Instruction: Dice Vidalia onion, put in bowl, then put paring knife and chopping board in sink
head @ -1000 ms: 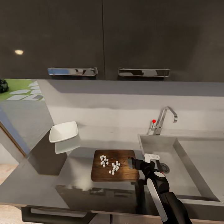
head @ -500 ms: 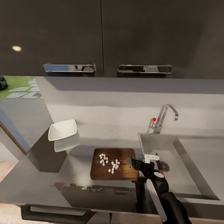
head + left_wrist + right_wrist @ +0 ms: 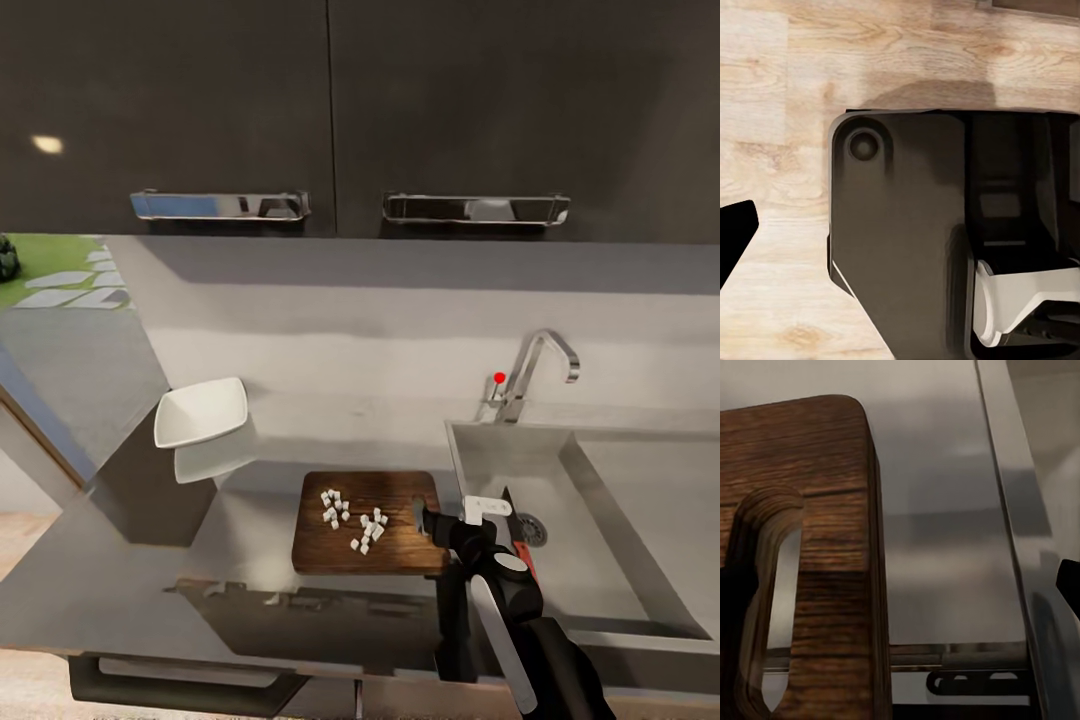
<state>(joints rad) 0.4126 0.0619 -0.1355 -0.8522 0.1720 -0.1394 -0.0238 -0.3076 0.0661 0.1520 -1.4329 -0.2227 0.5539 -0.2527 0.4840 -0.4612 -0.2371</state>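
Observation:
The chopping board [image 3: 395, 545] lies on the countertop [image 3: 250, 570] just left of the sink [image 3: 610, 540]. Several white onion dice [image 3: 352, 516] sit on its middle. My right gripper [image 3: 421, 518] is open at the board's right end, by the handle slot [image 3: 769, 607]; one fingertip [image 3: 1071, 582] hangs over the sink side. The paring knife [image 3: 519, 547] lies in the sink beside my right wrist, blade pointing away, partly hidden by the arm. The white bowl [image 3: 200, 412] stands empty at the back left. In the left wrist view one dark fingertip [image 3: 735, 234] hangs over wooden floor.
The chrome tap [image 3: 535, 365] with a red dot rises behind the sink, and the drain [image 3: 533, 530] lies near the knife. Dark wall cabinets with chrome handles [image 3: 220, 205] hang overhead. The robot's dark base [image 3: 907, 240] sits below the left arm.
The head view has drifted a little. My right gripper stays at the board's right end. More of the knife's blade and handle shows beside the wrist in the sink.

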